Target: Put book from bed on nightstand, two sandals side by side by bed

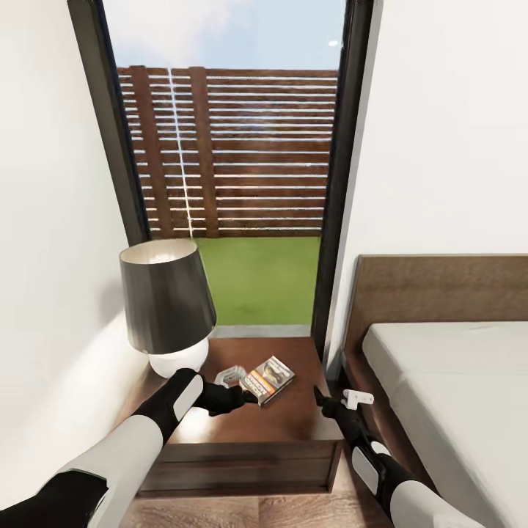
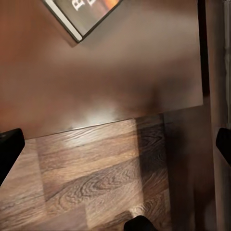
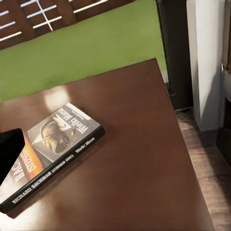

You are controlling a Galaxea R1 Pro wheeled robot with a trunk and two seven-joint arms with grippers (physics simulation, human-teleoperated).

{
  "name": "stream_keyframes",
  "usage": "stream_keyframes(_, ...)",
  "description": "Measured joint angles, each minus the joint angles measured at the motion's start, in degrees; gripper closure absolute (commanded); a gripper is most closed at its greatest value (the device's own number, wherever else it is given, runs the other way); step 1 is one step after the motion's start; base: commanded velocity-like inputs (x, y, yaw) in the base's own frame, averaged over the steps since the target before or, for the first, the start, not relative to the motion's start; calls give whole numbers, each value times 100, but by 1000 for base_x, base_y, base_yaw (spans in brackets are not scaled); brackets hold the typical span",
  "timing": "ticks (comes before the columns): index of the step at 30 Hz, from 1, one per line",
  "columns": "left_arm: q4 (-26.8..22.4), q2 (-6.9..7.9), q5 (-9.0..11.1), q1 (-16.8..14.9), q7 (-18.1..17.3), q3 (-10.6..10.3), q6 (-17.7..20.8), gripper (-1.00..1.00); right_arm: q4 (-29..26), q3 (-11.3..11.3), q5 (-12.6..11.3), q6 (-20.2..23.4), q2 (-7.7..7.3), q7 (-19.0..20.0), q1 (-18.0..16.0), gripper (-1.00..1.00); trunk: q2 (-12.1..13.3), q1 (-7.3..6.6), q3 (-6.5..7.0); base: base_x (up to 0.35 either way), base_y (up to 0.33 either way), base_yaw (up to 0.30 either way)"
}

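Note:
The book [image 1: 268, 379] lies flat on the nightstand [image 1: 293, 422], its dark photo cover and orange band facing up. It shows again in the left wrist view [image 2: 82, 14] and in the right wrist view [image 3: 53, 149]. My left gripper [image 1: 246, 389] hovers at the book's near left corner, open, its fingers [image 2: 9, 149] spread wide with nothing between them. My right gripper [image 1: 350, 400] hangs at the nightstand's right edge, beside the bed [image 1: 455, 396], and is open and empty. The sandals are out of view.
A lamp [image 1: 165, 308] with a dark shade and white base takes up the nightstand's left half. Behind stands the tall dark-framed window [image 1: 235, 147] onto grass and fence. A white wall closes the left side. Wood-plank floor [image 2: 96, 178] lies in front of the nightstand.

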Motion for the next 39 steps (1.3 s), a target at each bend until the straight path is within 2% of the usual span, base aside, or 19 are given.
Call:
stream_keyframes(27, 0, -18, 2, 0, -24, 0, 28, -100, 0, 8, 17, 7, 0, -3, 0, -100, 1083, -593, 485, 0, 0, 0)
stream_keyframes(39, 0, -96, 4, 0, -27, -1, 83, -100, 0, 8, 24, 9, 0, -9, -1, -100, 1564, -857, 700, 0, 0, 0)
